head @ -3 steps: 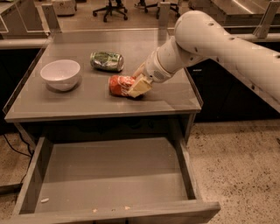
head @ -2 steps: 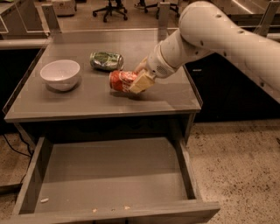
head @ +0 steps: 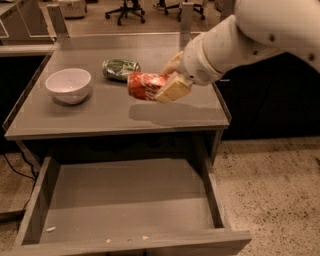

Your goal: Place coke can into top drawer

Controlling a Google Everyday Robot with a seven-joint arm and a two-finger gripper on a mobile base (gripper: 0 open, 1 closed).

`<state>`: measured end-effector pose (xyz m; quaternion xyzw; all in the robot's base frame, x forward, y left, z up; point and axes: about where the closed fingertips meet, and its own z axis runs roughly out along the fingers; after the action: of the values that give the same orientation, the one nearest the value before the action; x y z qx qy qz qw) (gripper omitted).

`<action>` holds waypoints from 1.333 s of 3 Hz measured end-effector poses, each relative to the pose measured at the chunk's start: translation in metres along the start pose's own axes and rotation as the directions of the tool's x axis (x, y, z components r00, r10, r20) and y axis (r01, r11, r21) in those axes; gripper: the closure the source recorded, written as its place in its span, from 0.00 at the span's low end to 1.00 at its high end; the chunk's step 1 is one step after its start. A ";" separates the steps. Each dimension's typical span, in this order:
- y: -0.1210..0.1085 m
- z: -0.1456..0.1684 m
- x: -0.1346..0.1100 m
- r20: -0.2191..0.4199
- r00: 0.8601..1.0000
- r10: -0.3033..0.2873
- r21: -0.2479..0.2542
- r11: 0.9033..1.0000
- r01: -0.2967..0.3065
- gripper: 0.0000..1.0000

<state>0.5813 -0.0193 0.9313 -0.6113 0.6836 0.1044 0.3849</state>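
The coke can (head: pixel 144 85), red with white lettering, lies sideways in my gripper (head: pixel 169 80), lifted above the grey countertop (head: pixel 100 110); its shadow falls on the counter below. The gripper's tan fingers (head: pixel 174 88) are shut on the can's right end, and the white arm reaches in from the upper right. The top drawer (head: pixel 125 200) stands pulled open below the counter, grey and shallow, with a few crumbs near its front edge. The can hangs over the counter's right half, behind the drawer opening.
A white bowl (head: pixel 68 84) sits on the counter's left side. A green-patterned can (head: pixel 120 68) lies behind the coke can. Office chairs (head: pixel 131 10) stand on the floor beyond. Speckled floor (head: pixel 270 190) lies right of the drawer.
The gripper has lifted the coke can off the countertop and carried it up and toward the front edge.
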 end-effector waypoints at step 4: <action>0.134 -0.002 0.086 -0.018 0.990 0.138 -0.010 0.990 -0.138 1.00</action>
<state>0.4611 -0.0545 0.8328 -0.5655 0.7269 0.1296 0.3674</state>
